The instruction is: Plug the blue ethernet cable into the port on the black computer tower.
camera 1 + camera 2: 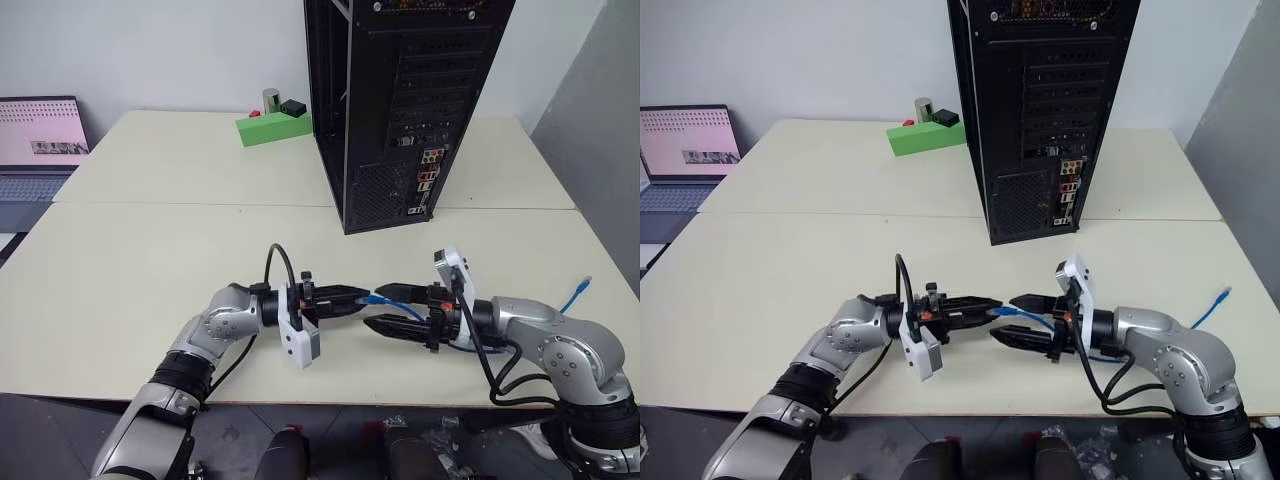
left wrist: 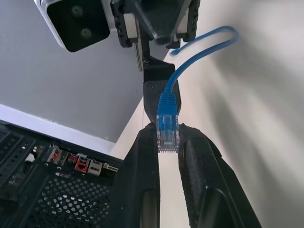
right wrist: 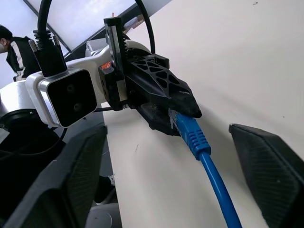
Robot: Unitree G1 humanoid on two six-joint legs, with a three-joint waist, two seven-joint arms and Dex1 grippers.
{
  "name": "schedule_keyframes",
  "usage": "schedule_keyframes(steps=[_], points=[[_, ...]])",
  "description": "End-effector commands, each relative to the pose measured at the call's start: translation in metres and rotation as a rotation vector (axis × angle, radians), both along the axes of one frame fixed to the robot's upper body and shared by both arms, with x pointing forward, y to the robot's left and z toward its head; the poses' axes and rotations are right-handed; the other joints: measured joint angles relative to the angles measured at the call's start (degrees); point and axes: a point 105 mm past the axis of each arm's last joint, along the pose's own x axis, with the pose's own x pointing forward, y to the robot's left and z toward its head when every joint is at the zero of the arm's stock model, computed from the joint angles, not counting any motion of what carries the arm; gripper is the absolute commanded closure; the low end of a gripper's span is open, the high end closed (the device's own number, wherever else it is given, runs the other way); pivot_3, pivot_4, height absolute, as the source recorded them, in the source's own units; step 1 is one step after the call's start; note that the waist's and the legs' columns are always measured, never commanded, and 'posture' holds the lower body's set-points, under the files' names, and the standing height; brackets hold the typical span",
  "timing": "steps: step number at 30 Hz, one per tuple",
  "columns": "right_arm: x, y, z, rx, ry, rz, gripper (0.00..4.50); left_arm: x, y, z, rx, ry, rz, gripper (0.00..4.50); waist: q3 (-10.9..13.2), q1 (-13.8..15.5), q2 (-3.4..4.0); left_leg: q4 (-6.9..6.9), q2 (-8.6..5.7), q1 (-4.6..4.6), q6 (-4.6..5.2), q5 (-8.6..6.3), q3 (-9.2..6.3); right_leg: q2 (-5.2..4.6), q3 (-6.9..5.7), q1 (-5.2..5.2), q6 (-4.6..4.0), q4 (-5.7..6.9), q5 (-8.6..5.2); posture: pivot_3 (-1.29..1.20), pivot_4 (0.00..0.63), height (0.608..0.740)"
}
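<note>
Cream counter point(image 1: 150, 270): left pincer point(image 1: 362, 298) clamps blue ethernet cable point(image 2: 168, 127) plug; right pincer point(image 1: 380, 307) gapes around cable; black computer tower point(image 1: 400, 100) behind, no legible lettering.

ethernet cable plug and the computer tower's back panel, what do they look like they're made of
The blue ethernet cable looks like a smooth, slightly glossy rubbery jacket, with a ribbed blue boot behind the plug. The plug seems to be clear hard plastic, since thin contact lines show through its see-through body. The black computer tower looks like matte black painted sheet metal, going by its punched round holes and slotted covers.
</note>
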Motion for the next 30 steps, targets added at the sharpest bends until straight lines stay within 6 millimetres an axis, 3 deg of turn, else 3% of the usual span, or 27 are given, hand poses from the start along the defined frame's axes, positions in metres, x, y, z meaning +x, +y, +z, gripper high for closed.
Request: schedule_keyframes(steps=[1,16,26,28,30], points=[[0.000,0.001,0.011,0.022,-0.037,0.005,1.19,-0.001,-0.002,0.009,-0.024,-0.045,-0.013,4.20,0.0,0.0,0.00,0.00,0.00,0.00,0.00,0.00,0.00,0.00,0.00,0.00,0.00,0.00,0.00,0.00,0.150,0.740],[0.003,0.000,0.011,0.022,-0.018,0.008,4.37,-0.004,-0.001,0.013,-0.046,-0.075,-0.018,4.20,0.0,0.0,0.00,0.00,0.00,0.00,0.00,0.00,0.00,0.00,0.00,0.00,0.00,0.00,0.00,0.00,0.150,0.740],[0.002,0.000,0.017,0.042,0.012,0.038,4.50,-0.002,-0.001,0.003,-0.036,-0.024,0.005,4.20,0.0,0.0,0.00,0.00,0.00,0.00,0.00,0.00,0.00,0.00,0.00,0.00,0.00,0.00,0.00,0.00,0.150,0.740],[0.002,0.000,0.017,0.041,0.013,0.039,4.50,0.001,-0.001,-0.004,-0.011,0.039,0.022,3.50,0.0,0.0,0.01,-0.01,0.00,0.00,0.00,0.00,-0.01,0.00,-0.01,0.00,0.00,0.00,0.00,0.00,0.150,0.740],[0.002,-0.001,0.016,0.036,0.011,0.037,4.50,0.003,0.001,-0.010,-0.002,0.113,0.049,3.34,0.0,0.0,0.01,-0.01,0.00,0.00,0.00,0.00,0.00,0.00,0.00,0.00,0.00,0.00,0.00,0.00,0.150,0.740]])
